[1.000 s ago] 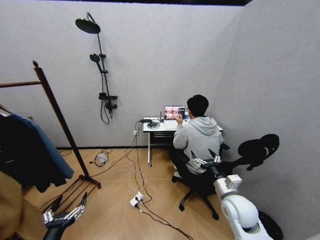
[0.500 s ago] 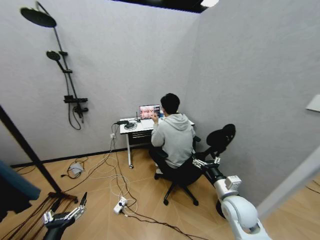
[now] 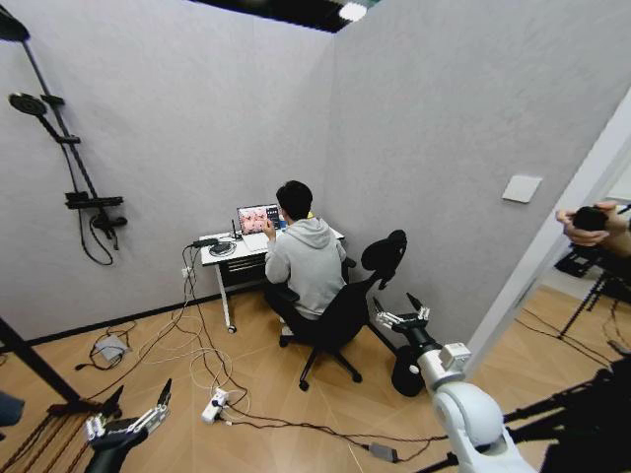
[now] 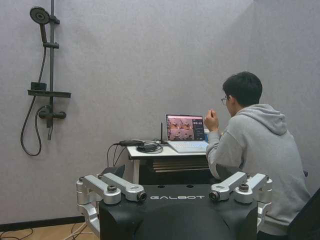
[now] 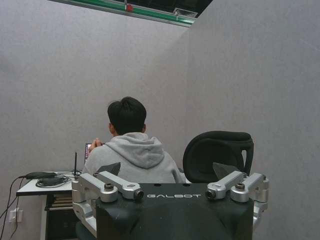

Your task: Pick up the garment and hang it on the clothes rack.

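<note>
In the head view we hold our left gripper (image 3: 133, 407) low at the bottom left of the frame, fingers spread and holding nothing. Our right gripper (image 3: 401, 307) is raised at centre right, above the white arm at the bottom right, its fingers likewise parted and empty. Both wrist views show the same: each gripper's two fingers stand wide apart with nothing between them.

At the far left edge, low in the frame, we see a sliver of the clothes rack (image 3: 30, 357): a dark slanting post running down to its low shelf slats. A small blue-green patch at the lower left edge is the garment (image 3: 8, 406), beside that post; we cannot tell how it hangs.

A shower fixture (image 3: 69, 168) is mounted on the grey wall at upper left. At centre a white desk (image 3: 219, 258) carries an open laptop (image 3: 256, 218), and a black office chair (image 3: 350, 310) stands before it. Cables and a power strip (image 3: 213, 404) lie on the wooden floor.
</note>
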### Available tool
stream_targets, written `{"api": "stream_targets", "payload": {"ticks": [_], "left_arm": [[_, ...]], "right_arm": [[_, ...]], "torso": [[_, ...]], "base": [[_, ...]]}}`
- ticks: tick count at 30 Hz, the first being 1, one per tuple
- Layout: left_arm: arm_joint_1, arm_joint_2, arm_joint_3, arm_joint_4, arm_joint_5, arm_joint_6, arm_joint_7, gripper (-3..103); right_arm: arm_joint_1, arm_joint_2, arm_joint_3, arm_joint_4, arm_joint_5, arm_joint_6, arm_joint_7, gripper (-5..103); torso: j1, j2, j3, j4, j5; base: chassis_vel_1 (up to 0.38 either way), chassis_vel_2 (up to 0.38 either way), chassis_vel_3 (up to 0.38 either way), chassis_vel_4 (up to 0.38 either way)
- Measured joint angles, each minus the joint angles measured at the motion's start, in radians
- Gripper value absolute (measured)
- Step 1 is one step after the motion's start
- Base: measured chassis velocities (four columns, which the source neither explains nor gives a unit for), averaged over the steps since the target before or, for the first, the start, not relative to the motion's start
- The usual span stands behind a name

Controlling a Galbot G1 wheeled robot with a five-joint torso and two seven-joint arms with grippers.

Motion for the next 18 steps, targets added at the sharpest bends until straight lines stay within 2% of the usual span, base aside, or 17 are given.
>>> {"api": "stream_targets", "payload": {"ticks": [3, 9, 18], "left_arm": [[0.000, 0.000, 0.000, 0.000, 0.000, 0.000, 0.000, 100], [0.000, 0.000, 0.000, 0.000, 0.000, 0.000, 0.000, 100], [0.000, 0.000, 0.000, 0.000, 0.000, 0.000, 0.000, 100]], "right_arm": [[-0.001, 0.000, 0.000, -0.003, 0.000, 0.006, -0.004, 100], [-0.001, 0.001, -0.001, -0.008, 0.000, 0.012, -0.010, 100], [0.007, 0.002, -0.015, -0.021, -0.001, 0.018, -0.015, 100]], "torso": [[0.000, 0.000, 0.000, -0.0007, -0.0001], [-0.001, 0.001, 0.000, -0.0003, 0.0000], [0.000, 0.000, 0.000, -0.0002, -0.0003]], "base": [[0.262, -0.276, -0.251, 0.251], [0.231, -0.244, -0.216, 0.209], [0.110, -0.100, -0.097, 0.094]]}}
